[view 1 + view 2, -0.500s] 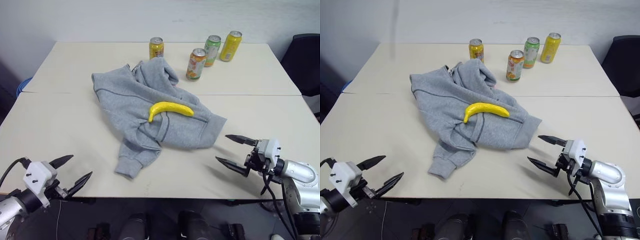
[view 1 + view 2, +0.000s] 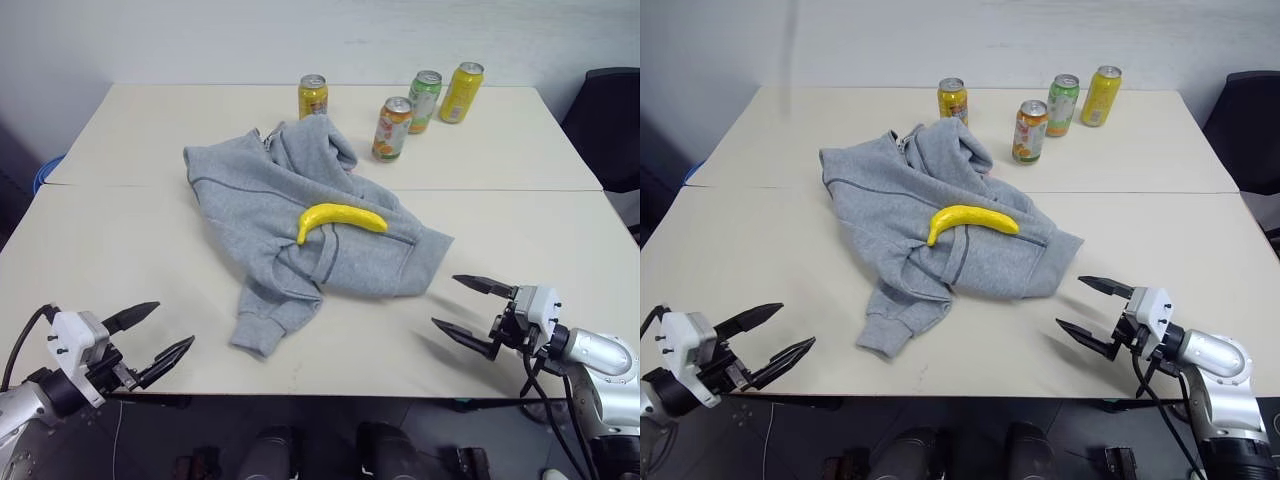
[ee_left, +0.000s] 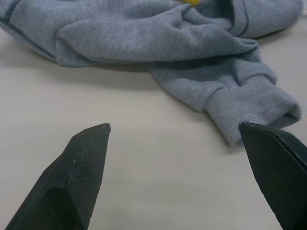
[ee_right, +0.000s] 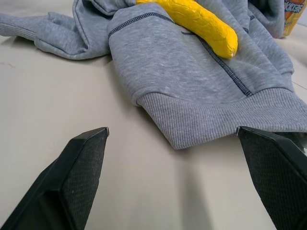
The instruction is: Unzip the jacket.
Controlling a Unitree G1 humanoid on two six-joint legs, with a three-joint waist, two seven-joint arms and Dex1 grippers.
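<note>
- In the middle of the pale beige worktop (image 2: 120, 250) lay the large light-grey fleece zip-up jacket (image 2: 300, 220), crumpled and folded over itself, its collar end bunched toward the far side and one ribbed-cuffed sleeve (image 2: 262, 325) trailing toward the near edge.
- Its ribbed hem (image 4: 220, 122) faced the right side; the zip line itself could not be made out among the folds, so the jacket probably needed spreading before any pull could be found.
- On top of the jacket rested a curved yellow banana (image 2: 340, 218), lying across a dark seam, and it would likely have to come off first.
- Beyond the jacket stood four drink cans: an orange-yellow one (image 2: 313, 96) near the collar, an orange-and-white one (image 2: 393, 128), a green one (image 2: 425, 100) and a yellow one (image 2: 461, 92), all apart from the fabric.
- The left tool (image 2: 158, 335) hovered at the near edge, its black fingers spread wide and empty, aimed toward the trailing cuff, seemingly ready for a first grasp.
- The right tool (image 2: 468, 310) hung near the hem corner without touching it, likewise wide apart and empty.
</note>
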